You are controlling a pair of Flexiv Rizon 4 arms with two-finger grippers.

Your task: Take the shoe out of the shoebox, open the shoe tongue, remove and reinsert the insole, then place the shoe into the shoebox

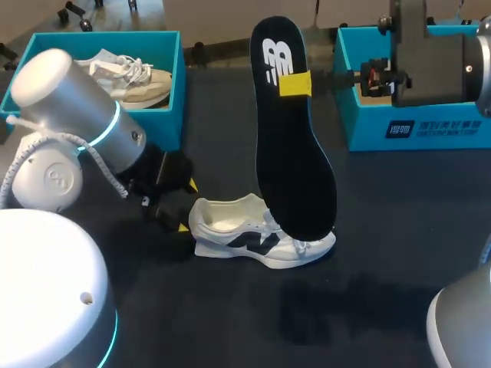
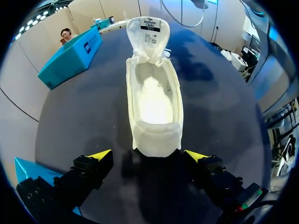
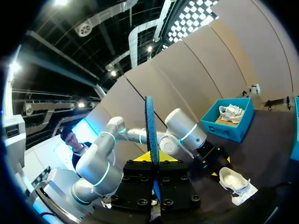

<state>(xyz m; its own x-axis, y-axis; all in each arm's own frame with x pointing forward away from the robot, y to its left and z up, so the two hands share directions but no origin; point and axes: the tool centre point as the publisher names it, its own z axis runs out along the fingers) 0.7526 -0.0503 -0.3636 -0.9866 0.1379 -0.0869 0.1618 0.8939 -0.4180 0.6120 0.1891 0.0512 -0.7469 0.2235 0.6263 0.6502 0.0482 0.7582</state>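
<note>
Black foam insole (image 1: 295, 153) is out of the shoe, pinched by right gripper (image 1: 295, 83) near its logo end. In right wrist view it stands edge-on betw. the two yellow tips, both pressing it from 2 sides.

Insole long axis approx. upright w/ slight tilt. Its broad toe end hangs down over the lace/forefoot area of white low-top sneaker w/ black side mark (image 1: 261, 238). Well above it, not touching.

Sneaker lies on dark tabletop (image 1: 383, 291), long axis across the table, heel toward left arm, toe toward right.

Left gripper (image 1: 186, 205) sits low, just behind the heel. In left wrist view its fingers are spread wide w/ the heel just ahead of and betw. them, not touched. White tongue (image 2: 148, 30) stands up at the far end, mouth open, footbed bare.

Judged step: reinsert. Key relation: insole is near-vertical but the sneaker mouth runs flat. So the toe end prob. has to slide in under the tongue, then the logo end drops toward the heel. Left gripper is nearer for steadying the heel.

Teal cardboard shoebox (image 1: 414, 126) is at far right, well apart from the sneaker.
</note>
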